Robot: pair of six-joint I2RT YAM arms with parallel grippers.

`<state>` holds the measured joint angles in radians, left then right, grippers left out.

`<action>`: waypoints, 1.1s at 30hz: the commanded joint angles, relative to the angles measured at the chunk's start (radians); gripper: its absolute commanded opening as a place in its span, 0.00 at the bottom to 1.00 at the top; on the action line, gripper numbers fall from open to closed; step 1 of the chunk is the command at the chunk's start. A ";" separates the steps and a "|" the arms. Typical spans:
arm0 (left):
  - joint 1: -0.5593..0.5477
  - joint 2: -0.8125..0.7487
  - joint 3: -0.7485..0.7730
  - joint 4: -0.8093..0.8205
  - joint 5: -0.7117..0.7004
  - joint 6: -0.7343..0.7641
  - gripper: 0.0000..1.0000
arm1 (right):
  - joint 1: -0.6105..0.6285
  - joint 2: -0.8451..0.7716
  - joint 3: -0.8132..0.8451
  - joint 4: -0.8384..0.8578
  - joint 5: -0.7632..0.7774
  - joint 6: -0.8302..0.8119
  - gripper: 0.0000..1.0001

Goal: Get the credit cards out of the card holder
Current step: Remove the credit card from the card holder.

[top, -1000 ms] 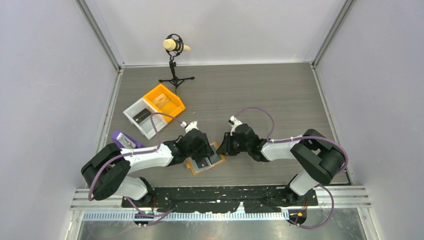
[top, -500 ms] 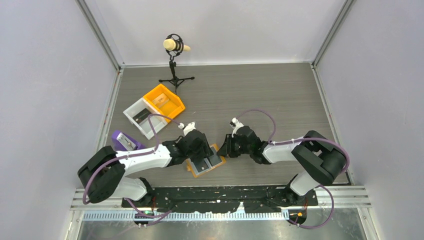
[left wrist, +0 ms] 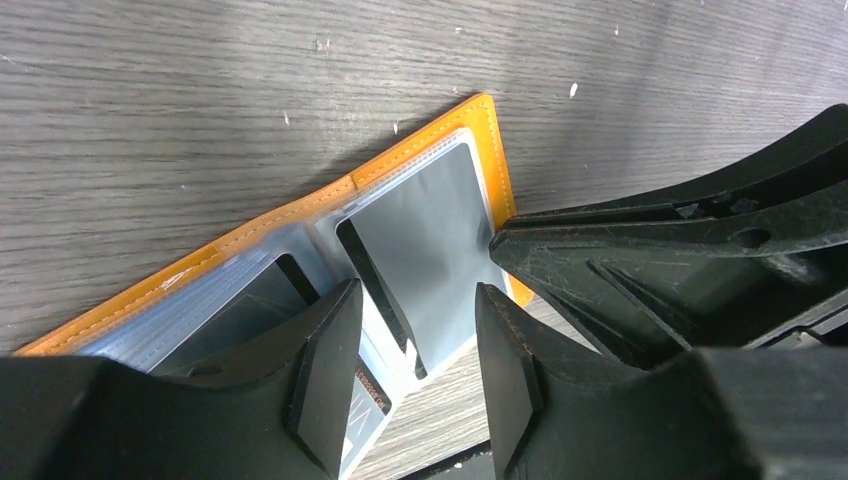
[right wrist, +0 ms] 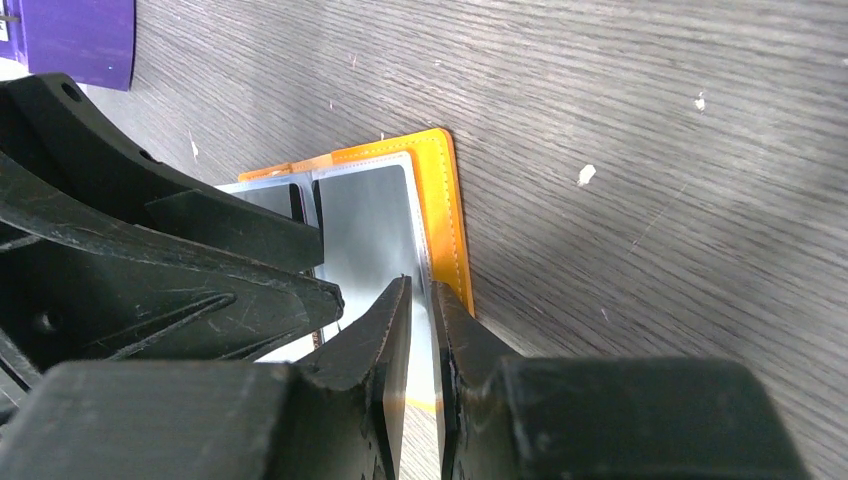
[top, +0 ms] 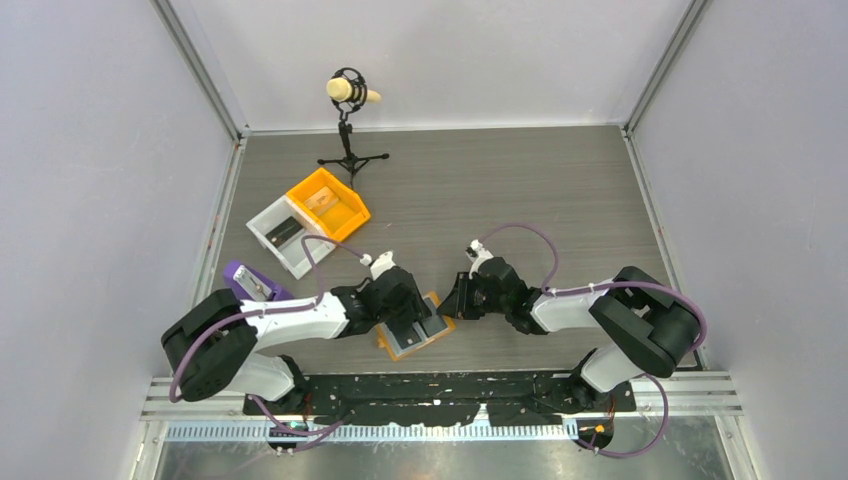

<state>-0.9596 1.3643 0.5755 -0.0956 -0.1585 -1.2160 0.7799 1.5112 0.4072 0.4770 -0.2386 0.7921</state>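
The card holder (top: 413, 339) lies open on the table, orange rim (left wrist: 300, 210) round blue-grey pocket panels. My left gripper (top: 408, 312) hangs low over it, open; its jaws straddle the raised edge of a dark credit card (left wrist: 380, 300) at the fold. Another dark card (left wrist: 250, 305) sits in the left pocket, and a printed corner (left wrist: 366, 397) pokes out under my left finger. My right gripper (right wrist: 420, 285) comes in from the right, shut to a thin slit with nothing in it. Its tips rest on the right panel by the orange rim (right wrist: 445, 200).
An orange bin (top: 328, 203) and a white bin (top: 283, 232) stand at the back left. A purple object (top: 250, 282) lies left of my left arm. A microphone on a tripod (top: 350, 130) stands at the far edge. Grey walls close in both sides.
Both grippers and the holder have shifted slightly toward the near edge and to the right. The left jaws stay apart, the right jaws stay nearly together.
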 commanded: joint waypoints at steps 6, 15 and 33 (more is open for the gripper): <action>-0.025 -0.028 -0.054 0.010 -0.086 -0.046 0.32 | 0.004 0.000 -0.034 -0.051 0.056 0.001 0.21; -0.025 -0.109 -0.109 0.149 -0.117 -0.009 0.00 | 0.004 0.019 -0.031 -0.038 0.038 0.009 0.21; 0.071 -0.217 -0.222 0.348 0.057 0.163 0.00 | 0.004 0.002 -0.080 0.001 0.037 0.040 0.19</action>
<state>-0.9138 1.1904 0.3538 0.1757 -0.1696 -1.1477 0.7795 1.5181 0.3695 0.5468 -0.2390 0.8417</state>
